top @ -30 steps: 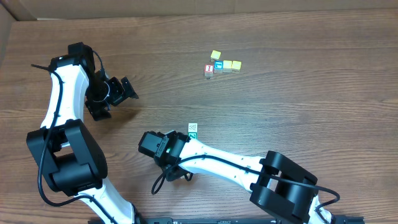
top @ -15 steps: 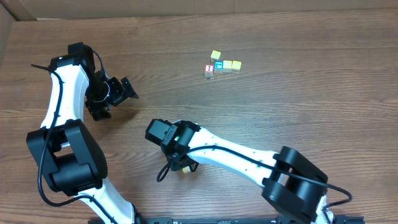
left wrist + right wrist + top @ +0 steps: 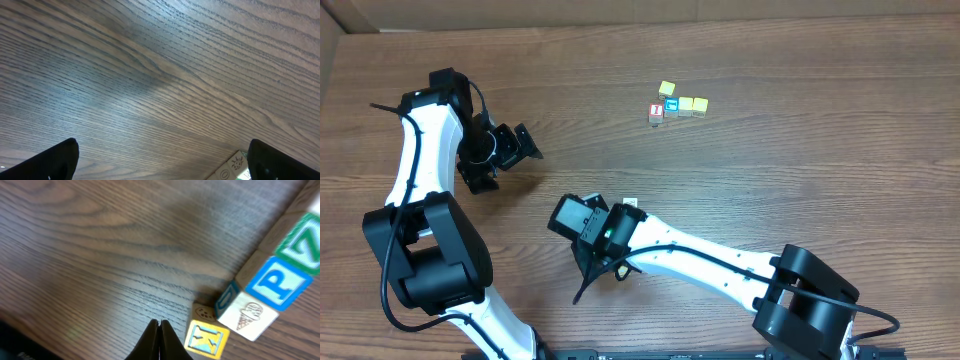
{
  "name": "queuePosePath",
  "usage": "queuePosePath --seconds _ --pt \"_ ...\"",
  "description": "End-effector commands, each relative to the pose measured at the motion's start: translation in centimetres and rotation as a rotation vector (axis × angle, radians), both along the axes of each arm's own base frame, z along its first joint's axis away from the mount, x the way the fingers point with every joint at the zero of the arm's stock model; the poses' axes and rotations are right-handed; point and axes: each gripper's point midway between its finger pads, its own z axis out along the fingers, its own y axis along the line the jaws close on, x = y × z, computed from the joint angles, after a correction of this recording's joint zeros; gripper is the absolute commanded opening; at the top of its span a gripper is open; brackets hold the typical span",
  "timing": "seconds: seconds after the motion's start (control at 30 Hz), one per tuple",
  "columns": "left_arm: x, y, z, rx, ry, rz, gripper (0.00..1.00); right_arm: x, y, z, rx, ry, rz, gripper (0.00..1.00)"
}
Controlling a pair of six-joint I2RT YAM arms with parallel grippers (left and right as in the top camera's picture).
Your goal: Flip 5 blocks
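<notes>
In the right wrist view a row of small letter blocks runs up the right side: a green Z block, a blue P block, and an ice-cream block. A yellow K cube lies at the row's near end. My right gripper is shut and empty, its tips just left of the K cube. Overhead, the right arm covers most of this row; only a whitish block and a bit of the yellow one peek out. My left gripper is open and empty, far left. Its view shows whitish blocks by its right finger.
A separate cluster of cubes sits at the back: a red-faced cube, a blue-faced one and yellow cubes. A cardboard wall borders the table's far edge. The right arm's cable trails toward the front.
The right arm has swung over the block row, and the green-faced block that showed a second ago is now mostly covered. The left arm has not moved.
</notes>
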Motion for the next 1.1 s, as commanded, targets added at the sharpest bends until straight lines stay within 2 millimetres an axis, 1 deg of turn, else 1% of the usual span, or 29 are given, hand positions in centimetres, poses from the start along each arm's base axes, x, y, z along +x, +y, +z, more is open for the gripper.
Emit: queuePosePath --seconds 0.0,0.1,0.4,0.63,1.07 --pt "0.4 -0.1 0.2 0.005 -0.011 -0.016 1.0 -0.5 -0.7 -1.4 -0.026 0.011 0.007 0.04" --pt "0.4 -0.1 0.2 0.005 -0.011 -0.016 1.0 -0.8 -0.8 -2.1 -0.041 0.027 0.012 0.04" --pt "0.4 -0.1 0.2 0.005 -0.012 -0.016 1.0 -1.1 0.0 -2.5 -0.015 0.018 0.026 0.04" --pt "0.4 -0.1 0.2 0.005 -0.011 -0.016 1.0 -1.4 -0.4 -3.4 -0.021 0.021 0.027 0.04" --pt "0.4 -0.1 0.2 0.005 -0.011 -0.016 1.0 -1.6 -0.9 -3.7 -0.045 0.032 0.019 0.04"
